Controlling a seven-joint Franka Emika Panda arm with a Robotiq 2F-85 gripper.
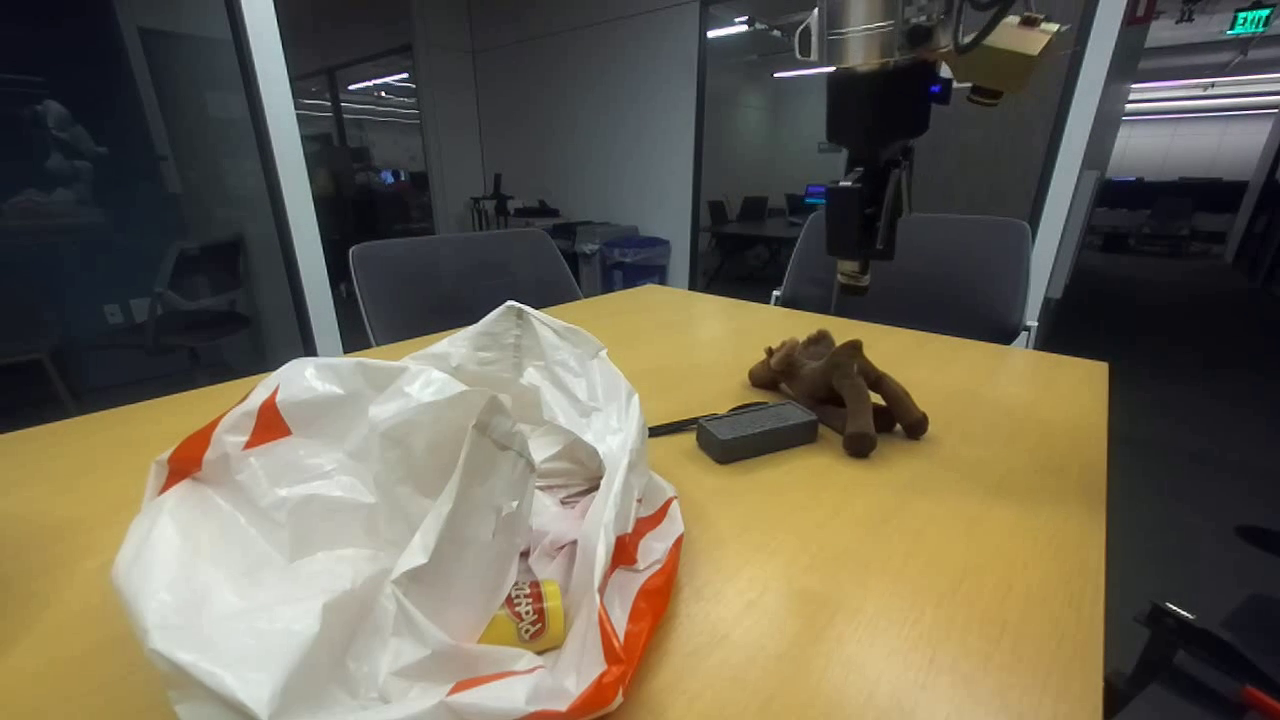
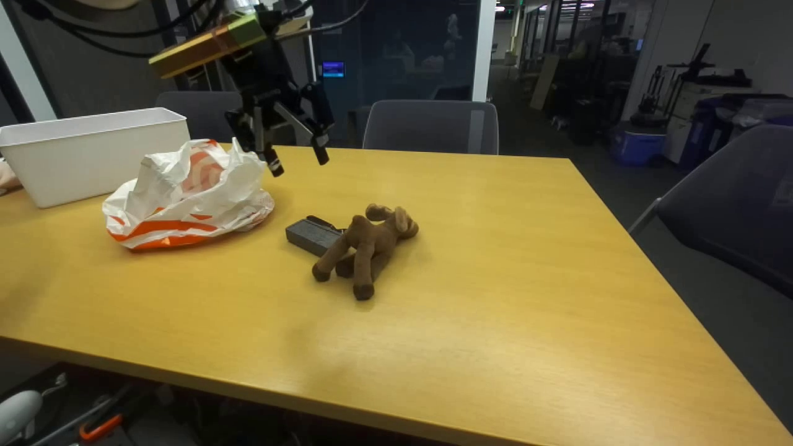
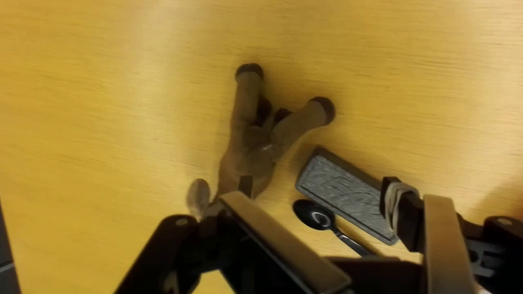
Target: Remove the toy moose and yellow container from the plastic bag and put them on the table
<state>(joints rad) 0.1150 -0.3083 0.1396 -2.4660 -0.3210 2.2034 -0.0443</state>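
While the tool (image 2: pixel 300 163) hangs spread wide, holding nothing, with the toy moose (image 2: pixel 373 240) on the table (image 2: pixel 495 310) below, fetching the yellow container (image 1: pixel 530 617) from the plastic bag (image 1: pixel 320 490) off to the tool's side probably calls for straddling it squarely without pinching the bag.

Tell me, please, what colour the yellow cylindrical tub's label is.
The yellow cylindrical tub has a mostly red label, clearest in an exterior view.
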